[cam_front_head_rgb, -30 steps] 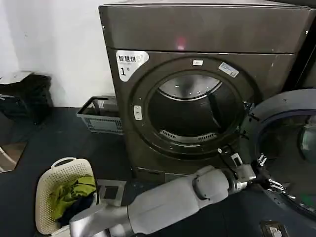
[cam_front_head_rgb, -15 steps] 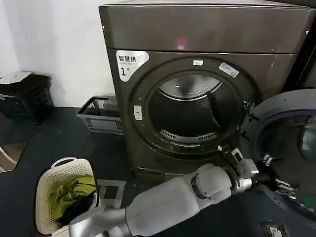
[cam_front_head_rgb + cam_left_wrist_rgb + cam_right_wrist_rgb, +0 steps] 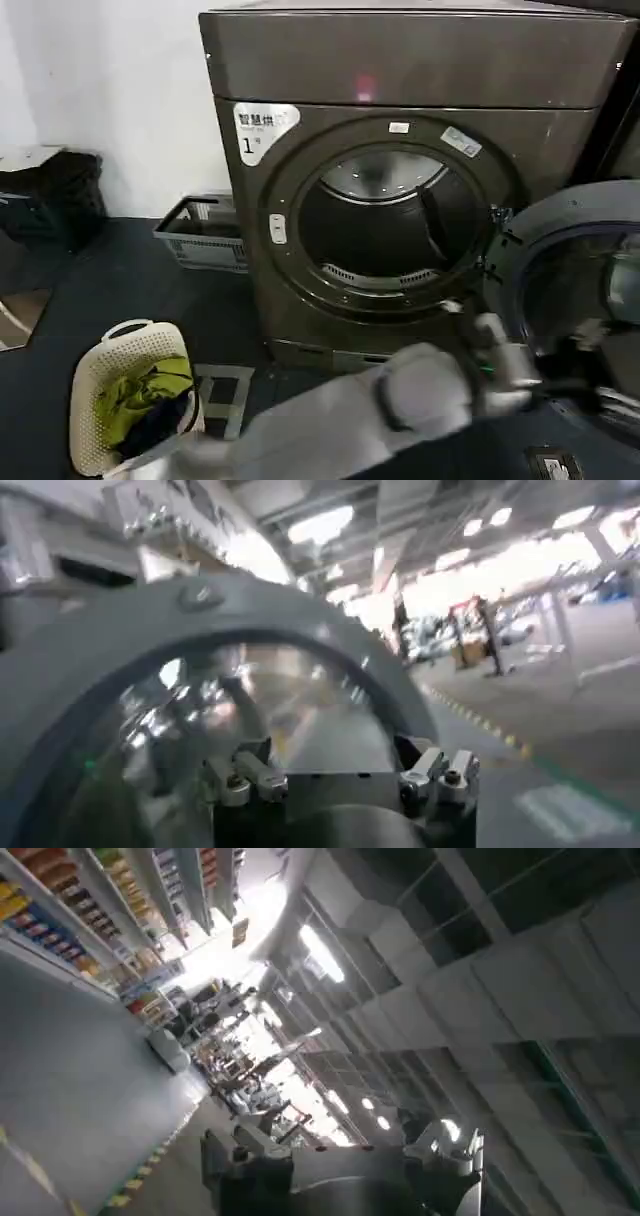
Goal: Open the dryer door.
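Left gripper (image 3: 590,345) advanced (against dryer door (image 3: 560,215)).

White wall (image 3: 120,100) far left, dark floor (image 3: 120,280). Grey crate (image 3: 200,235) on floor against wall. Black bag (image 3: 55,195) far left. White basket (image 3: 115,375) near left, green clothes (image 3: 150,385) inside. Right wrist view: ceiling lights (image 3: 320,953), shelves (image 3: 60,908).

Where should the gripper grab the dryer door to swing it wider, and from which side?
Probably the wide chrome rim of the dryer door, at its free edge away from the hinge beside the dryer opening. The door already stands swung out to the right, so come from its inner, drum-facing side, where the left gripper now reaches the glass.
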{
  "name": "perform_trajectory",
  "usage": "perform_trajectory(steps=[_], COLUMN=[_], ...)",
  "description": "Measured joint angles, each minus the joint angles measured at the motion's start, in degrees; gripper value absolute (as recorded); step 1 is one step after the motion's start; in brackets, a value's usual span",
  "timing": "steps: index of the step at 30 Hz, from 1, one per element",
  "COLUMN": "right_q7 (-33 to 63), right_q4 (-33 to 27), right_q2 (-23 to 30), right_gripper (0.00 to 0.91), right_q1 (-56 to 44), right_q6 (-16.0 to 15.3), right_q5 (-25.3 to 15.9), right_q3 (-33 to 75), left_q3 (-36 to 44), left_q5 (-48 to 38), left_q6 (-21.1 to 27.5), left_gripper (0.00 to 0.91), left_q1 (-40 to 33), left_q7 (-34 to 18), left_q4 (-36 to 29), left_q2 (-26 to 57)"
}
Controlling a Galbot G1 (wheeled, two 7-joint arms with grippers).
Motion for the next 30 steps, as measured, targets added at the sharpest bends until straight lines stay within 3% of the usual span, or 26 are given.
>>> perform_trajectory(steps=[6, 15, 22, 28, 30], right_q7=[-0.15, -0.87, -1.28, -0.07, 0.38], right_q4=[0.00, -1.43, -3.00, -4.47, -5.09], right_q2=[-0.83, -3.10, -4.72, -6.10, -6.55], right_gripper=[0.907, 0.907, 0.907, 0.907, 0.907], right_q1=[0.43, 1.75, 2.28, 2.57, 2.39], right_q6=[0.37, 0.08, -0.25, -4.28, -4.32], right_q5=[-0.62, -0.75, 0.04, 2.34, 2.34], right_q3=[-1.23, -2.74, -3.82, -3.86, -3.82], left_q3=[-1.26, -5.30, -10.99, -18.54, -21.38], left_q5=[4.04, 6.40, 5.95, -0.07, -3.59], left_q6=[-2.88, -0.12, 6.05, 12.13, 14.04], left_gripper=[0.907, 0.907, 0.907, 0.907, 0.907], left_q1=[2.15, 6.50, 11.81, 17.08, 18.61], left_q7=[0.77, 0.67, -2.00, -7.20, -9.15], left_q4=[-3.97, -9.24, -13.05, -16.08, -16.64], left_q2=[8.83, 20.46, 29.50, 37.42, 39.79])
